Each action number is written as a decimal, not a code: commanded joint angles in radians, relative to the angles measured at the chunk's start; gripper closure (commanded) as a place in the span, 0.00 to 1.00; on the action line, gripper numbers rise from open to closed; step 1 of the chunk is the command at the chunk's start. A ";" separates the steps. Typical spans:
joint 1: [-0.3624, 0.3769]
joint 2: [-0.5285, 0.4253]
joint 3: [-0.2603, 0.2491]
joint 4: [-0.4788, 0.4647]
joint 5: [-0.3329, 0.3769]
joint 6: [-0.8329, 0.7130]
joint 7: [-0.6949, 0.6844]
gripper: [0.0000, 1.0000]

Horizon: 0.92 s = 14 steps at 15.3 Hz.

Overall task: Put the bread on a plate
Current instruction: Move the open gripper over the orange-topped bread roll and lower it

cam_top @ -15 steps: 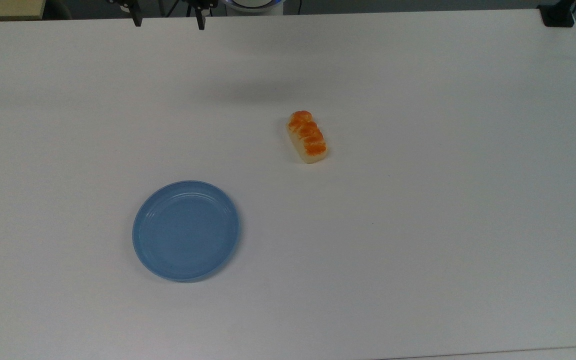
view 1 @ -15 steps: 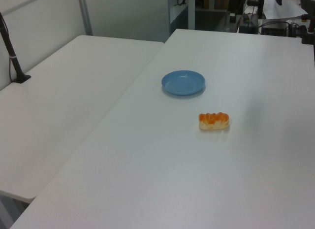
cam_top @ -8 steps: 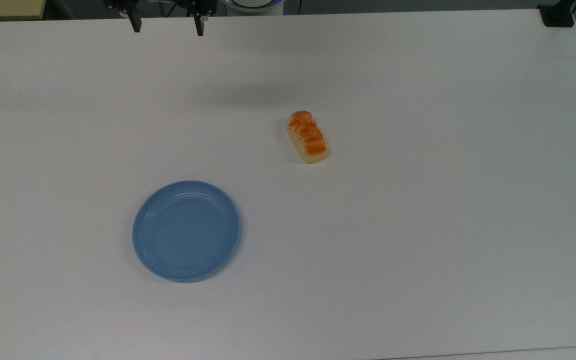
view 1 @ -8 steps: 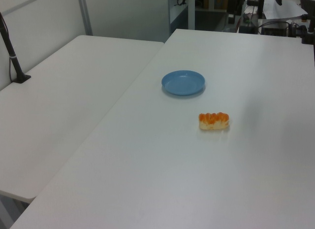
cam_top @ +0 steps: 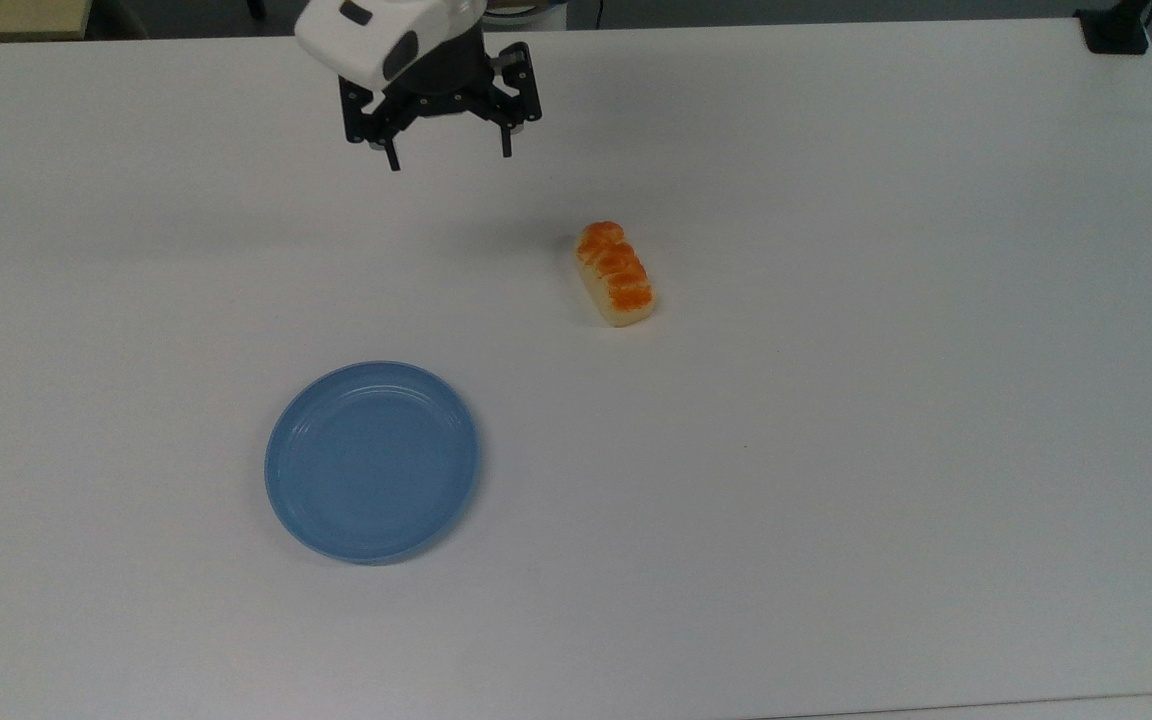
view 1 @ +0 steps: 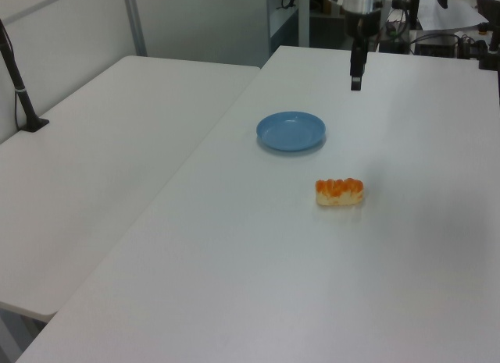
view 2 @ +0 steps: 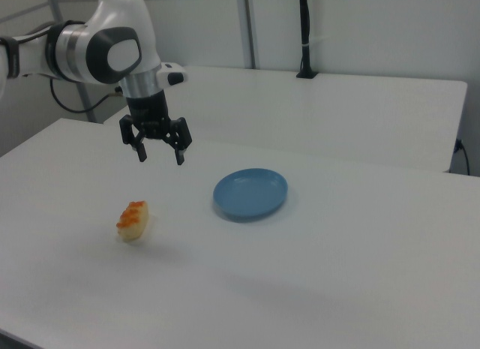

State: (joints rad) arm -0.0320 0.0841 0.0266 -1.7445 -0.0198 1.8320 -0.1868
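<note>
The gripper [view 2: 160,155] hangs in the air above the white table [cam_top: 836,450], its two black fingers [view 2: 180,157] pointing down and spread wide apart with nothing between them; from the right view the gap between them is plain, and the white arm [view 2: 105,49] reaches in from the right view's left; in the top view the gripper [cam_top: 451,160] sits near the top edge of the table, left of centre, and in the left view the gripper [view 1: 356,83] shows as a dark finger hanging down over the table.

The bread [cam_top: 615,274] lies flat on the table, its orange-brown top facing up and its pale side showing; it touches nothing else; in the top view it lies below and to the right of the gripper, well apart from it; in the right view the bread [view 2: 133,219] rests lower than the gripper and a little to its left; in the left view the bread [view 1: 340,192] lies nearer the camera than the plate.

The plate [cam_top: 372,461] sits flat on the table with nothing on it; in the top view it lies lower and to the left of the bread, well apart from it; in the right view the plate [view 2: 250,193] lies to the right of both gripper and bread; in the left view the plate [view 1: 291,131] lies farther away than both gripper and bread, shifted toward the left view's left.

A second white table [view 1: 101,176] stands beside the first on the left view's left; a black post [view 1: 19,90] rises from its edge.
</note>
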 commanded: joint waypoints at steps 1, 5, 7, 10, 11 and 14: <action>0.009 -0.026 0.058 -0.130 -0.012 0.114 -0.051 0.00; 0.088 0.038 0.099 -0.173 -0.049 0.132 -0.042 0.00; 0.124 0.092 0.099 -0.165 -0.086 0.136 -0.005 0.00; 0.181 0.170 0.099 -0.159 -0.193 0.171 0.127 0.00; 0.190 0.192 0.099 -0.147 -0.210 0.181 0.162 0.00; 0.214 0.241 0.099 -0.125 -0.261 0.182 0.213 0.00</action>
State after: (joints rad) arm 0.1539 0.2872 0.1328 -1.8955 -0.2238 2.0046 -0.0329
